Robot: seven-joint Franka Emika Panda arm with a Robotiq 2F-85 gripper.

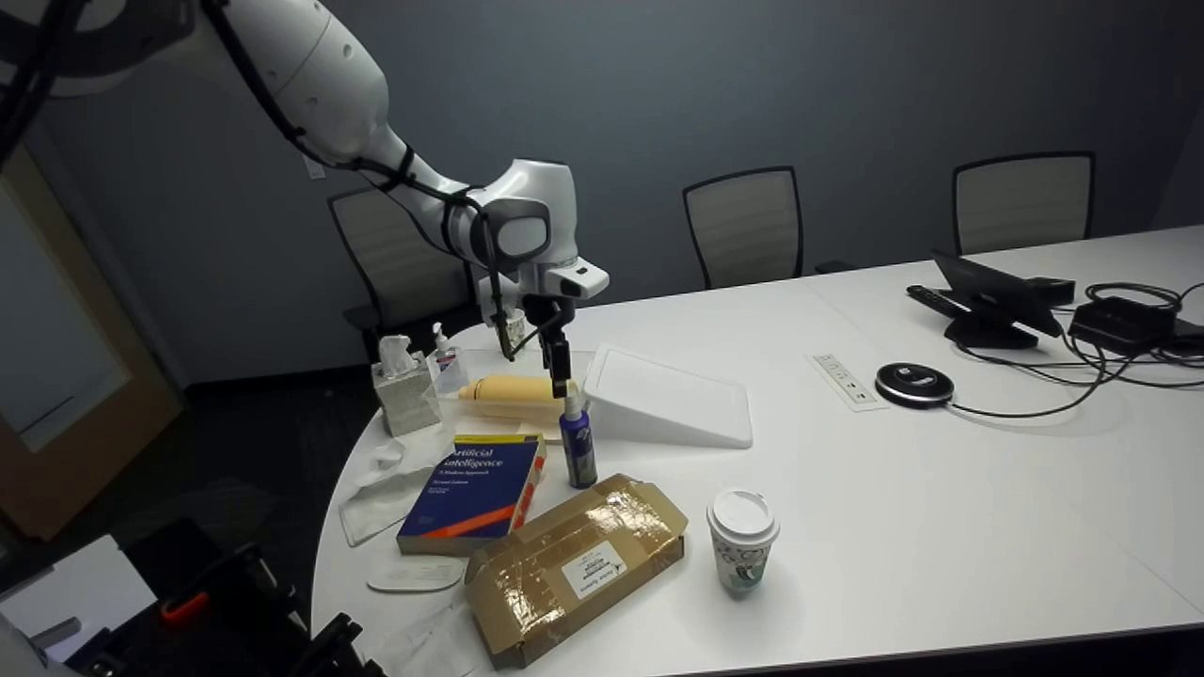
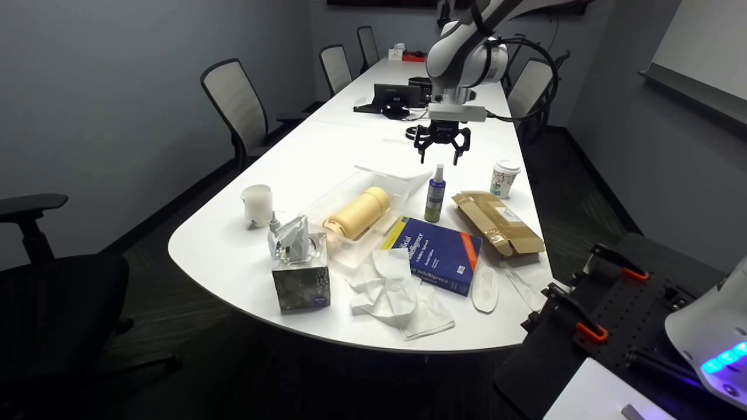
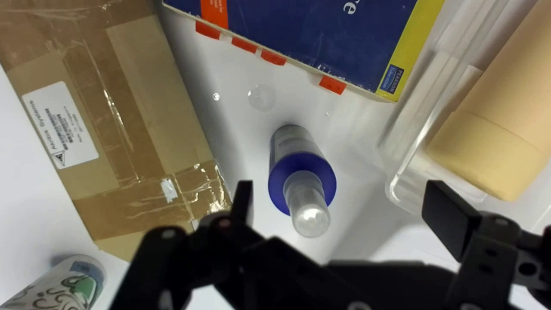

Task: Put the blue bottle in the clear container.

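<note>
The blue bottle (image 1: 578, 447) stands upright on the white table between the cardboard box and the clear container, also seen in an exterior view (image 2: 435, 200). The clear container (image 2: 350, 255) is a low open transparent tub with a yellow bottle lying in it; its rim shows at right in the wrist view (image 3: 408, 159). My gripper (image 2: 439, 158) is open and empty, pointing down above the blue bottle. In the wrist view, the blue bottle's (image 3: 295, 163) clear cap appears between the fingers (image 3: 340, 198), nearer the left one, touching neither.
A white lid (image 1: 670, 397) leans against the container. A blue book (image 1: 480, 489), a cardboard box (image 1: 583, 564) and a paper cup (image 1: 741, 541) stand near the bottle. A tissue box (image 2: 302, 280), napkins (image 2: 388, 291) and a whitish cup (image 2: 258, 205) are farther off.
</note>
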